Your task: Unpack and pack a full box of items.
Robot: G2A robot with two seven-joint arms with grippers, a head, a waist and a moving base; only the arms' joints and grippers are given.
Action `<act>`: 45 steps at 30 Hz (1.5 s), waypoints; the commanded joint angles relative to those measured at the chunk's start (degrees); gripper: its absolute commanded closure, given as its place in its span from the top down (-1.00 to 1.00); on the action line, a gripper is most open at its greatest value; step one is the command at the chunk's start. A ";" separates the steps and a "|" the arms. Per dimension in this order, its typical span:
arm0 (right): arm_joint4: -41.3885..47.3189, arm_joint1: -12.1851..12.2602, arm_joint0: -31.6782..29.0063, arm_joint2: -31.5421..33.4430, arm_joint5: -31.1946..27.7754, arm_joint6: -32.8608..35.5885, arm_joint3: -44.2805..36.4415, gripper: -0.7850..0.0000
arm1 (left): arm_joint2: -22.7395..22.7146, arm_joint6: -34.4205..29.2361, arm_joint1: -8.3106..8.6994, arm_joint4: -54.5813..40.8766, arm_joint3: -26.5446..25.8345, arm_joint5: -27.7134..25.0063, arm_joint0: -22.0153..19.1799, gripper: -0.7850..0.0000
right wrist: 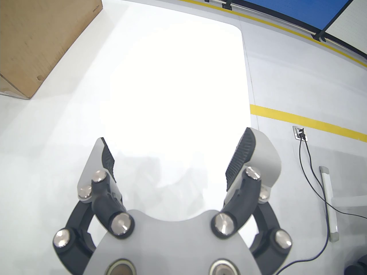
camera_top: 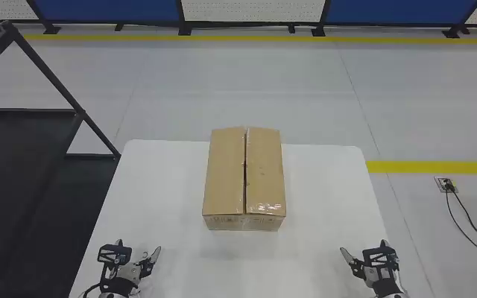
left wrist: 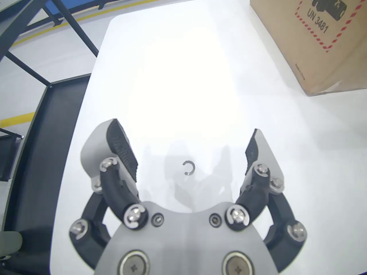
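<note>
Black-padded left gripper [left wrist: 185, 133] hangs wide open and empty over the table's [camera_top: 164, 194] near-left corner. Cardboard box [camera_top: 245, 176] sits mid-table, flaps closed, well apart from both. Right gripper [right wrist: 175, 137] is wide open and empty, near-right. Unpacking looks not yet begun; next move likely calls for parting the top flaps.

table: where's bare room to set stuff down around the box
Bare strips of table flank the cardboard box on both sides; another lies between it and the left gripper and right gripper, save a small ring clip by the left one. Tightest behind the box.
</note>
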 commanded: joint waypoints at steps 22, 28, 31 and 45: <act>10.74 -1.53 5.72 -3.97 4.65 3.00 -10.05 1.00 | -2.84 1.86 -0.26 -10.27 -2.04 -6.34 -6.45 1.00; 11.09 -2.13 7.99 -6.49 8.51 3.82 -12.14 1.00 | -3.75 1.82 -0.22 -10.17 -2.98 -6.54 -7.62 1.00; 11.09 -2.13 7.99 -6.49 8.51 3.82 -12.14 1.00 | -3.75 1.82 -0.22 -10.17 -2.98 -6.54 -7.62 1.00; 14.18 -3.46 14.74 -11.89 13.10 4.96 -7.73 -1.00 | 4.51 -1.59 -1.35 -4.89 3.61 2.90 -19.56 -1.00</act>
